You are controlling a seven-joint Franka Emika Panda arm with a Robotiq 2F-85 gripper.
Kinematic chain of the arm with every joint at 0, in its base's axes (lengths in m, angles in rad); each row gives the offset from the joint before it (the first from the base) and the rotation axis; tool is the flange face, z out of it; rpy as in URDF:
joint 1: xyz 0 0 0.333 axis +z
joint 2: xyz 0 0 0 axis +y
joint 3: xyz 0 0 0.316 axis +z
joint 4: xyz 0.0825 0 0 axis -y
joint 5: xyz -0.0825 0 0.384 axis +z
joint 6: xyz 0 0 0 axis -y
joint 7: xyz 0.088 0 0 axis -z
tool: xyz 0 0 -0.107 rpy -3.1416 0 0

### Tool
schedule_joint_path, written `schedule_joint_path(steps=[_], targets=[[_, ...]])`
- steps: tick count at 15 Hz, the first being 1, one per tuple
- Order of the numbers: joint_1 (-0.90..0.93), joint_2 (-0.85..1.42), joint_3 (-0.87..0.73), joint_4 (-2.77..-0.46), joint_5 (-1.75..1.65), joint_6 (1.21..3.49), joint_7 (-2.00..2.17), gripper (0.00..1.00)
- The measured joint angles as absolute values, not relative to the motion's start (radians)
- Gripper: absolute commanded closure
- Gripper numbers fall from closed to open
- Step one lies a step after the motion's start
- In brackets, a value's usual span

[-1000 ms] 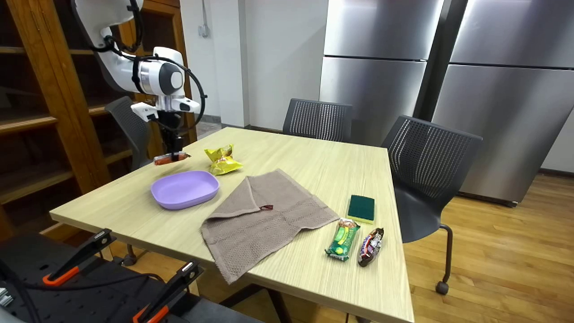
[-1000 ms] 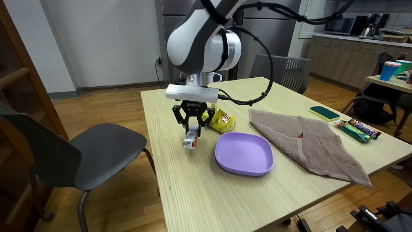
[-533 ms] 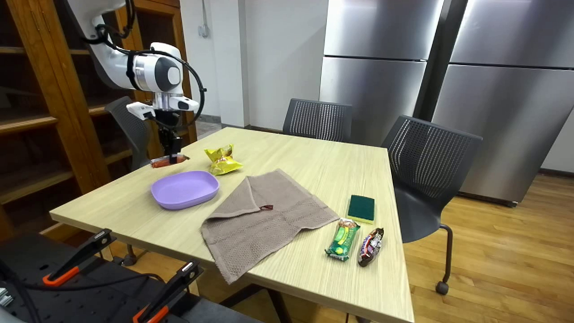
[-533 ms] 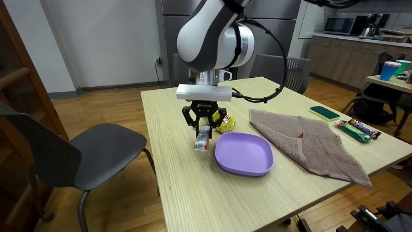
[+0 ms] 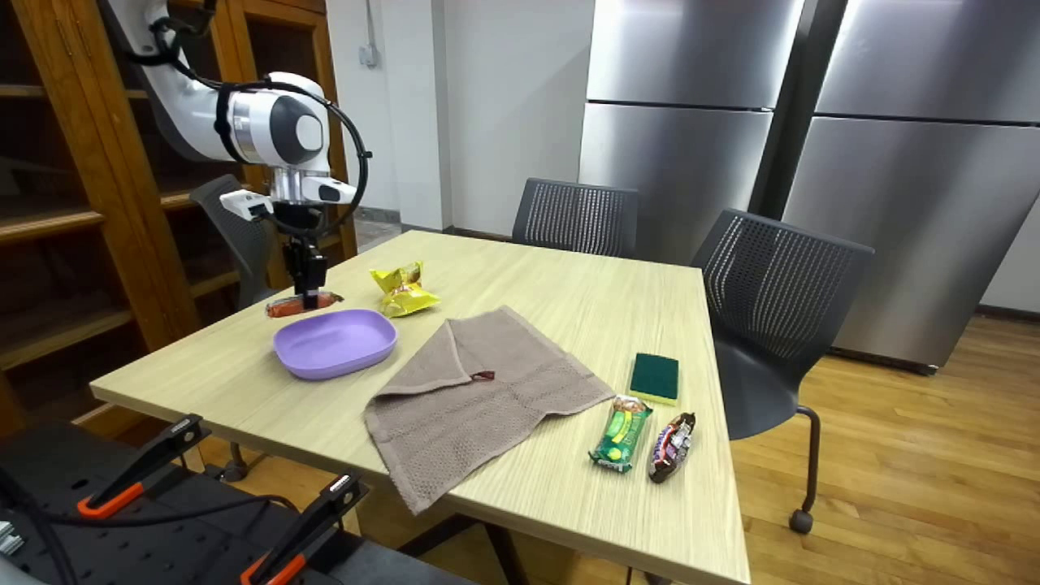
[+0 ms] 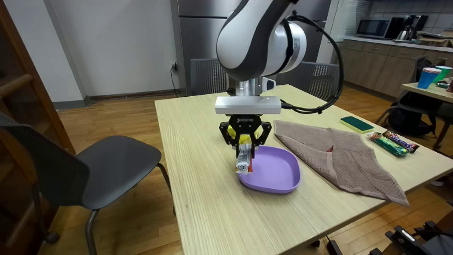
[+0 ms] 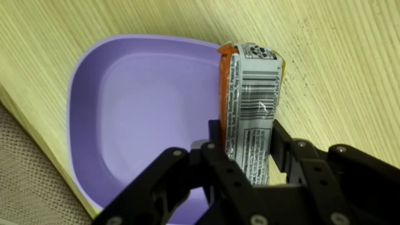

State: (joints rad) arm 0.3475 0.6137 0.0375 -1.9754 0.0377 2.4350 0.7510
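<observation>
A: What is being held by the tool [image 6: 245, 152]?

B: A snack bar [image 7: 250, 93] is being gripped by its long sides, the jaws being parted only as far as its width.

A: Where is it being held?

B: In the wrist view, it is being seen at the 3 o'clock of a purple plate [image 7: 147, 115], part of the rim being covered. Whether that rim is being touched cannot be told.

A: What else is being carried by the worktop [image 5: 617, 309]?

B: In an exterior view, a yellow bag [image 5: 406, 296] is being seen near the plate, at its 2 o'clock. A grey-brown towel [image 5: 496, 386] is lying spread between the plate's 3 and 4 o'clock, one corner hanging over the worktop's edge. A sponge [image 5: 654, 375] is being seen at the towel's 3 o'clock; a green-wrapped bar [image 5: 621, 435] is lying at the sponge's 7 o'clock, a brown-wrapped bar [image 5: 673, 447] between its 5 and 6.
</observation>
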Motion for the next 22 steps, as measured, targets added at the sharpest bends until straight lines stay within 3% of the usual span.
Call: schedule_joint_path(steps=[22], targets=[[0.338,0.625,0.017,-2.057,0.038,2.548,0.751,0.84]])
